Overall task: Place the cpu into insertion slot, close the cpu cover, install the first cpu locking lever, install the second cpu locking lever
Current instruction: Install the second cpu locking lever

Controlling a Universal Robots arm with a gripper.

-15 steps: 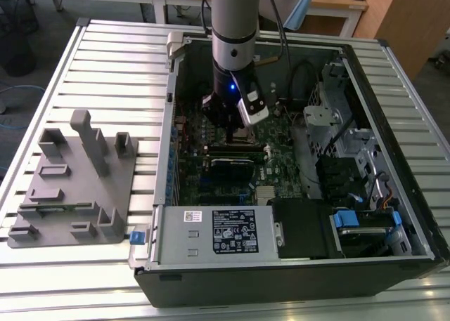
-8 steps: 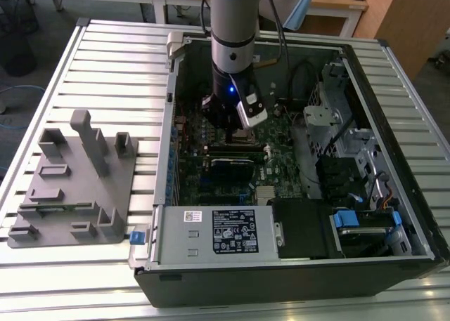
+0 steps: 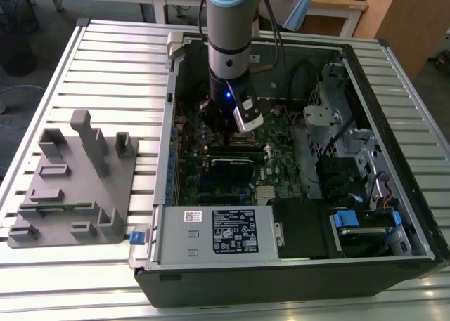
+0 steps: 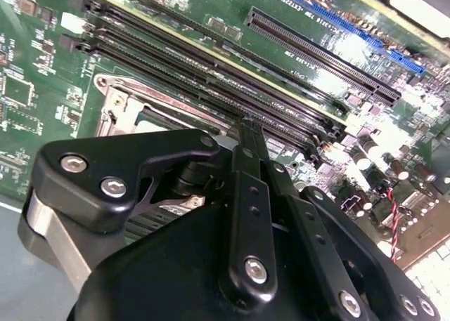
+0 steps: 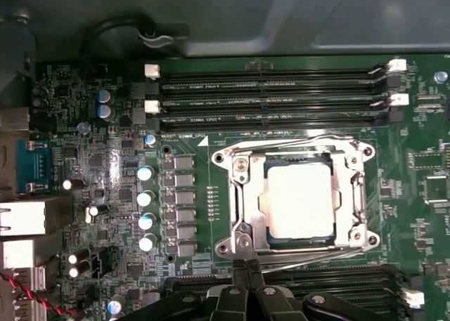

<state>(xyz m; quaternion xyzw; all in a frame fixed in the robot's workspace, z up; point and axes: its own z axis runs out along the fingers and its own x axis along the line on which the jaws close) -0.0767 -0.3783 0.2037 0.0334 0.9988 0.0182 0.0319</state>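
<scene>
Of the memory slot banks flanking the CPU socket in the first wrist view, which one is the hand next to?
The hand sits at the memory slot bank beside its fingertips, not the white-clipped bank across the cpu.

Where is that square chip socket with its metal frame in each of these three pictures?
Exterior view: hidden under the arm, beside the gripper.
First wrist view: insertion slot mid-picture, cpu inside, cpu cover down.
Second wrist view: its rim behind the gripper.
Shared landmark: the memory slots.
</scene>
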